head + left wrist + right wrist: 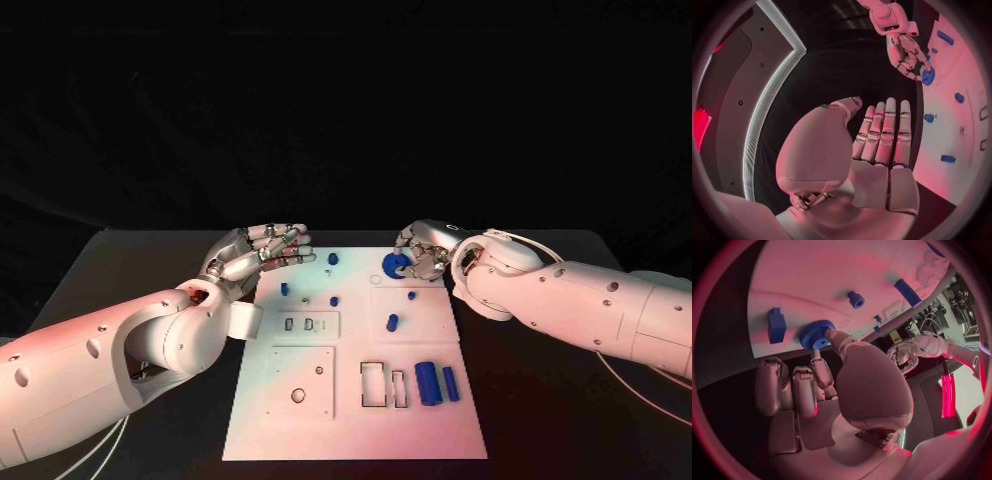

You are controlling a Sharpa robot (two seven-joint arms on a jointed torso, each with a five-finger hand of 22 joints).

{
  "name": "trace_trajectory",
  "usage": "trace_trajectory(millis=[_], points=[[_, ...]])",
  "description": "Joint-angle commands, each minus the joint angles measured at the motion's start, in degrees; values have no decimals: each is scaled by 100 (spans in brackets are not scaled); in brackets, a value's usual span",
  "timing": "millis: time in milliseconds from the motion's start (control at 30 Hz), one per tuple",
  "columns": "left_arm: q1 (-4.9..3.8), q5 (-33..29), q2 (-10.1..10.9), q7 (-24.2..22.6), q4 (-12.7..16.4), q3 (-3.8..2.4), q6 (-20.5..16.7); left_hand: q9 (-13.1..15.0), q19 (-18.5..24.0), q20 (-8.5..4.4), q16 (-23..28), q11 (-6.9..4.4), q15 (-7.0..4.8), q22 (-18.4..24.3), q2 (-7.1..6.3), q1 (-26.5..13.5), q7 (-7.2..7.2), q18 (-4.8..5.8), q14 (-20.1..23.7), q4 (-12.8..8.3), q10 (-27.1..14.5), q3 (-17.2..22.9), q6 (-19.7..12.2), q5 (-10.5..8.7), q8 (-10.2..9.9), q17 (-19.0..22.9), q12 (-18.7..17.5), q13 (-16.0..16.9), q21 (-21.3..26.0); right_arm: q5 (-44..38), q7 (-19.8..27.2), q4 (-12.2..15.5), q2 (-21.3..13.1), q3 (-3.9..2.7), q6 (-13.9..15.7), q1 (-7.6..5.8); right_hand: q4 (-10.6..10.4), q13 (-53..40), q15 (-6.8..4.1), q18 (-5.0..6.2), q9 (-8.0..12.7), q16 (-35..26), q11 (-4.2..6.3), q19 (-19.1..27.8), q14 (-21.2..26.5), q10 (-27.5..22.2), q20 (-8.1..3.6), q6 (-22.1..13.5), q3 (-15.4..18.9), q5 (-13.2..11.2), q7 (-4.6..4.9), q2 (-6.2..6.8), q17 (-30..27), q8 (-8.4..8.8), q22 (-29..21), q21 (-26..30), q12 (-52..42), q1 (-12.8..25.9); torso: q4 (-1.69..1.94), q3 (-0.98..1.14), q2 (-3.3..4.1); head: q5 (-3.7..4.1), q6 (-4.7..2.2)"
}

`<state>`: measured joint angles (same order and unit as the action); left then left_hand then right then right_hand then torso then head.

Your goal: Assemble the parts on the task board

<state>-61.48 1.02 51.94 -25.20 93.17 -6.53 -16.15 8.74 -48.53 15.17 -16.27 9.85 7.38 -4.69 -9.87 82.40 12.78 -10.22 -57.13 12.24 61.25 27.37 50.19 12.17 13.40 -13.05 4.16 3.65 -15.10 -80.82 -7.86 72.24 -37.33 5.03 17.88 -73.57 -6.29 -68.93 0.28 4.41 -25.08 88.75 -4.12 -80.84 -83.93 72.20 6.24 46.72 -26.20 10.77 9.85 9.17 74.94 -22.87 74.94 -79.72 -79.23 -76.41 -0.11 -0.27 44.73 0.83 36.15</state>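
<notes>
Smooth white task board (353, 420); right hand (421, 252) pinches ridged blue gear (394, 266), left hand (267, 250) released.

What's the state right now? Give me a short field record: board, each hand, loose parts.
board: white task board in the middle of the black table
right hand: right hand at the board's far edge, fingers on the blue gear
left hand: left hand off the board's far left corner, fingers apart, holding nothing
loose parts: two blue cylinders lying near the board's right edge
</notes>
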Motion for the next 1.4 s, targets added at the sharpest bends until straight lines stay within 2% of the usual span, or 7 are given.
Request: trace_trajectory(millis=[33,400,567,767,900,1267,1400], points=[[-6,-7,-15,-17,5,-5,144,-7,-35,-13,24,43,31,7,-3,-40,105,-35,18,-5,15,31,-24,0,-19,-8,-16,9,34,-661,60,120,-9,4,418,11,-29,-8,-50,-108,-93,17,37,-28,-523,19,-27,232,-43,80,-157,7,1134,-187,243,-28,27,125,7,-2,-2,2,-17],[-6,32,-28,-127,-15,-5,112,-8,-35,-13,33,47,34,12,-3,-42,112,-34,21,-16,11,50,-28,4,-24,-13,-24,8,38,-1254,169,660,116,-2,820,13,-79,-49,-54,-134,-77,22,42,-109,-527,82,-32,202,-152,226,-160,7,1152,-164,355,-110,14,251,11,-3,1,-24,-37],[-6,49,-28,-181,-49,-5,85,-8,-35,-13,33,47,34,12,-3,-42,112,-34,21,-16,11,50,-28,4,-24,-13,-24,8,38,-1427,151,724,344,-3,926,14,-65,-46,-59,-142,-76,23,47,-132,-529,86,-35,213,-197,272,-165,8,1157,-166,388,-134,20,252,14,-6,5,-33,-31],[-5,54,-15,-232,-83,-7,63,-8,-37,-14,37,48,34,14,3,-38,113,-34,21,-27,11,67,-28,7,-25,-16,-28,8,39,-1525,203,528,650,3,1003,24,-50,-51,-62,-147,-76,25,52,-148,-530,95,-38,222,-228,289,-169,6,1164,-168,410,-150,20,245,15,-23,12,-58,-34],[-6,54,0,-262,-103,-7,51,-8,-37,-14,43,47,35,17,-5,-31,112,-34,21,-45,11,81,-29,8,-27,-20,-31,8,41,-1547,230,382,819,10,1009,62,-49,-55,-62,-149,-75,27,52,-152,-532,98,-38,222,-230,289,-169,6,1169,-167,415,-154,18,245,22,-7,7,-64,-25],[-6,55,-6,-297,-121,-7,-54,-9,-34,-13,60,47,38,23,-22,-26,107,-32,36,-73,11,103,-31,7,-31,-24,-36,8,47,-1568,249,-58,1196,32,947,194,-49,-40,-63,-148,-72,23,50,-150,-529,88,-40,216,-244,280,-165,9,1156,-161,413,-152,29,257,70,-17,27,-73,-42],[-7,53,-7,-311,-125,-7,-84,-8,-33,-13,62,47,39,24,-23,-27,107,-32,38,-75,11,106,-30,7,-30,-24,-37,8,49,-1579,249,-167,1276,43,922,225,-51,-27,-62,-145,-69,21,47,-142,-528,79,-41,211,-252,260,-162,15,1150,-155,403,-142,38,273,52,-12,20,-105,-45]])
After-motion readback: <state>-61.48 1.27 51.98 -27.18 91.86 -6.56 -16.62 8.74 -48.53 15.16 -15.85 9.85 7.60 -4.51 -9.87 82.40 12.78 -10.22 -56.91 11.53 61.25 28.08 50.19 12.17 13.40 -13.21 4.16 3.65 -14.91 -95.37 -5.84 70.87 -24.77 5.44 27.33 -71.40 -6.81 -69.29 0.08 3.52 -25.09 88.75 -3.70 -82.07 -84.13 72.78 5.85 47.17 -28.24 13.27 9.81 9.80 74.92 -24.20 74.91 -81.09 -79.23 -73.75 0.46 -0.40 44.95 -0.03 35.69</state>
